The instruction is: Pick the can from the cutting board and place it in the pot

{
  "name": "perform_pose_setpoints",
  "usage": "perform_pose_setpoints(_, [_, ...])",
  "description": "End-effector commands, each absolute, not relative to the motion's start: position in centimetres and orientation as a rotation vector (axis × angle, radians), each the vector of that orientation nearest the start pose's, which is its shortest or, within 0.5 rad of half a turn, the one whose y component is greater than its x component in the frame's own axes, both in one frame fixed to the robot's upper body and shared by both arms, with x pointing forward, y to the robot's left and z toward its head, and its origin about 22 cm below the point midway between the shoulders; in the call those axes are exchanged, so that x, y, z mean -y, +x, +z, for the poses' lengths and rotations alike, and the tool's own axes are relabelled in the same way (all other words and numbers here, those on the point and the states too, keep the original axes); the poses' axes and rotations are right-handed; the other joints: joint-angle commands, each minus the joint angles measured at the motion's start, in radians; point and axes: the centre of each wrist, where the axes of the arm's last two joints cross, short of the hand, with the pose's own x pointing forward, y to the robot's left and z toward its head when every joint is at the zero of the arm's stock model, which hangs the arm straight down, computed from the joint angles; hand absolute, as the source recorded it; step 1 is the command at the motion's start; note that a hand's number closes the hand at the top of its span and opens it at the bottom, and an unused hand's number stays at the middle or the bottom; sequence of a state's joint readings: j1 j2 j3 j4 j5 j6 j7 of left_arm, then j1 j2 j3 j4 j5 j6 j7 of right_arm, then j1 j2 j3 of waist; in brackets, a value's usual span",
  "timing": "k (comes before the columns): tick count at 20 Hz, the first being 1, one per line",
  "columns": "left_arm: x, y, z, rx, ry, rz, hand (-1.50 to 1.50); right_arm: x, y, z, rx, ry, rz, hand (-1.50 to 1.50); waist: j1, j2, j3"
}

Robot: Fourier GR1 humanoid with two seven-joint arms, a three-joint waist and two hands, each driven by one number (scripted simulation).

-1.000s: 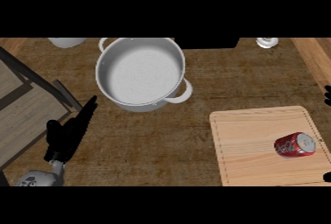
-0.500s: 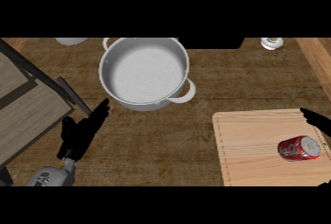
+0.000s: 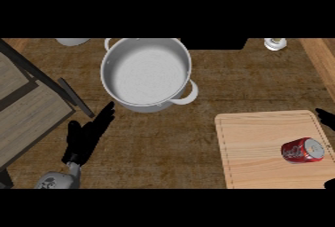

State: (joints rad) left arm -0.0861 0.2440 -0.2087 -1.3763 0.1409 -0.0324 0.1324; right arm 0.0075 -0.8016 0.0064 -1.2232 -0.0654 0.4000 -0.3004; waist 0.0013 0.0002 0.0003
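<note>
**Red can stands on the cutting board, pot stands apart**

Red can stands upright on the pale wooden cutting board, at about four o'clock on the brown worktop. The white pot stands well apart at eleven o'clock. At seven o'clock the left hand rests with fingers straight, grasping nothing. At three o'clock, only dark tips of the right hand show; its state cannot be told.

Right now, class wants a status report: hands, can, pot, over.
Left hand open, resting lower left. Right hand barely visible. Can upright on cutting board. Pot empty.
</note>
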Motion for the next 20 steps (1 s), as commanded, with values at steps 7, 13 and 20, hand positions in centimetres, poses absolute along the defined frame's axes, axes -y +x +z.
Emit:
perform_pose_setpoints(7, [-23.8, 25.8, -0.2, 1.280, -0.062, -0.281, 0.00, 46.3, 22.7, 1.3, 1.409, 0.054, 0.547, -1.50, 0.004, 0.000, 0.001])
perform_pose_setpoints(13, [-24.7, 26.1, -2.7, 1.277, -0.059, -0.268, 0.00, 44.6, 23.0, -2.9, 1.339, 0.136, 0.478, -1.50, 0.002, 0.001, 0.000])
perform_pose_setpoints(20, [-23.2, 26.3, -2.1, 1.279, -0.049, -0.262, 0.00, 43.7, 24.1, -5.1, 1.327, 0.197, 0.398, -1.50, 0.002, 0.000, 0.000])
